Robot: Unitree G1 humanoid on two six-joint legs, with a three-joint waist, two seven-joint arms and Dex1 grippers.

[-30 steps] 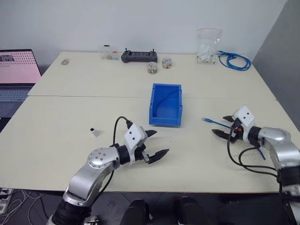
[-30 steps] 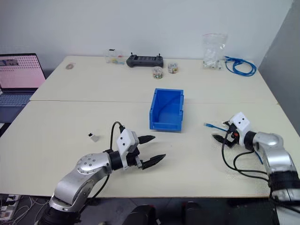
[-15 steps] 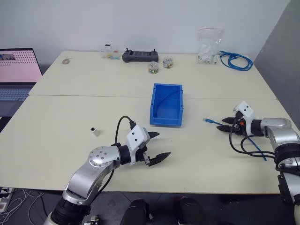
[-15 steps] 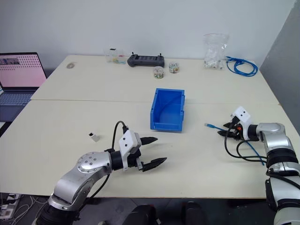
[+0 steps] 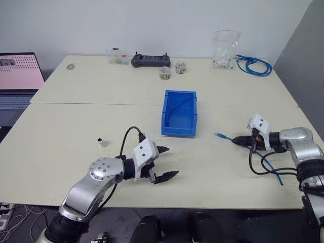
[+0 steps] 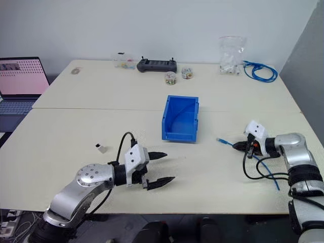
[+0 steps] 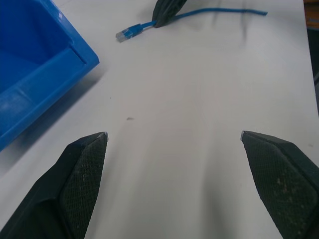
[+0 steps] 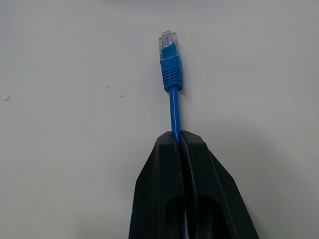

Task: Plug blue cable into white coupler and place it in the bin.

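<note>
Table [image 5: 76, 121] broad around bin [image 5: 179, 113], right gripper [image 5: 237, 141] near edge.

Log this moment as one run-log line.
stage: cable pickup | right gripper: jaws shut on blue cable just behind its plug | left gripper: jaws open, empty | white coupler: on table, untouched | bin: empty

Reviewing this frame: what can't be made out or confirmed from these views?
- White coupler: too small in the head views to tell which way its socket faces.
- Blue cable: in the right wrist view the right hand covers the strand behind the pinch.
- Bin: cut off by the left wrist view's edge; in the head views its near wall hides part of the floor.
- Jars at the table's far side: contents too small to identify.
</note>
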